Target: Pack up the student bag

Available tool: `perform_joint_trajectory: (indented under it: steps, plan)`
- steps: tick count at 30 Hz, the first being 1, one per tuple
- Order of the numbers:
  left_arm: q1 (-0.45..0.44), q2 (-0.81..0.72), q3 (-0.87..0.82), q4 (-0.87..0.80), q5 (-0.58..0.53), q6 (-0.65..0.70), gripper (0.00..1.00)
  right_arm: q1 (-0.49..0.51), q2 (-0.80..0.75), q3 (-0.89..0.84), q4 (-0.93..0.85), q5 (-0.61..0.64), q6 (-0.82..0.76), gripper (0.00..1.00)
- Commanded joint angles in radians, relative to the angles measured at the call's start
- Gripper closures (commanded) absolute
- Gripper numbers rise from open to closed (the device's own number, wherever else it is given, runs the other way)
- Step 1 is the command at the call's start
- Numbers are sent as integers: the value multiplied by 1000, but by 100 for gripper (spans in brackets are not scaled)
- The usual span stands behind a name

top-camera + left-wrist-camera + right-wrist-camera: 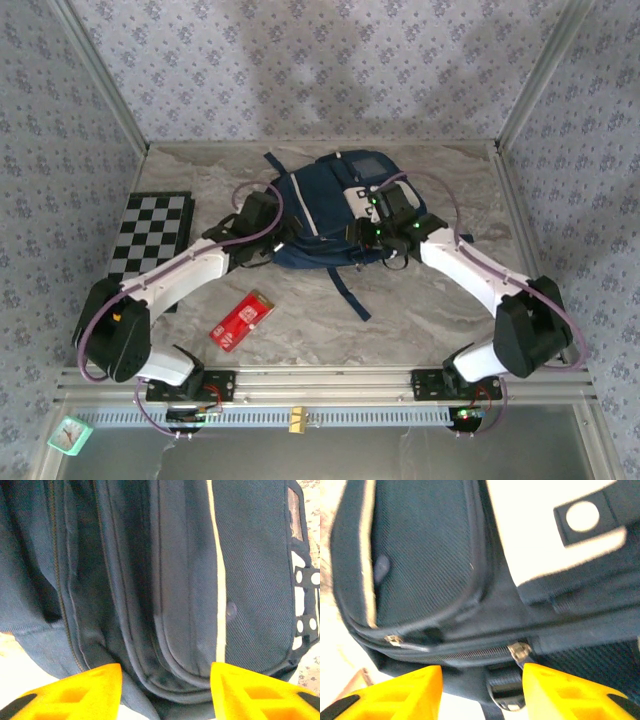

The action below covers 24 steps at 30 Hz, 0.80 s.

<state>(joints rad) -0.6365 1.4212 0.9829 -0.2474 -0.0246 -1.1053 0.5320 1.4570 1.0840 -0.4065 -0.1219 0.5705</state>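
Large navy-blue fabric student bag (318,215) with white trim stripes lies flat between the two arms. It is straight ahead of the left gripper (165,675) and the right gripper (481,675), close to both. Grey marbled surface (420,310) underneath, blue-flowered patterned walls (300,60) beyond. Both grippers part open, yellow fingers apart, nothing clamped. Bag fabric just off the left tips. Metal zipper pull (520,651) just beyond one right finger; contact unclear.
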Motion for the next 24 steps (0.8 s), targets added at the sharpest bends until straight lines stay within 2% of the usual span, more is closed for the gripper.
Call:
perform_joint_trajectory:
  steps: [1, 6, 10, 16, 20, 24]
  plan:
    - [-52, 7, 70, -77, -116, 71, 43, -16, 85, 95, -12, -77, 74, 52]
    - [-135, 47, 132, -159, -244, 99, 29, -59, 203, 204, -8, -68, 113, 55]
    - [-159, 54, 126, -158, -279, 103, 19, -77, 274, 271, -53, -27, 95, 56]
    - [-189, 104, 169, -188, -299, 120, 2, -79, 350, 314, -19, -115, 82, 78]
    - [-218, 113, 186, -209, -360, 125, 0, -78, 336, 295, 17, -122, 86, 87]
    - [-224, 129, 194, -204, -364, 131, 0, -75, 331, 290, 25, -137, 101, 96]
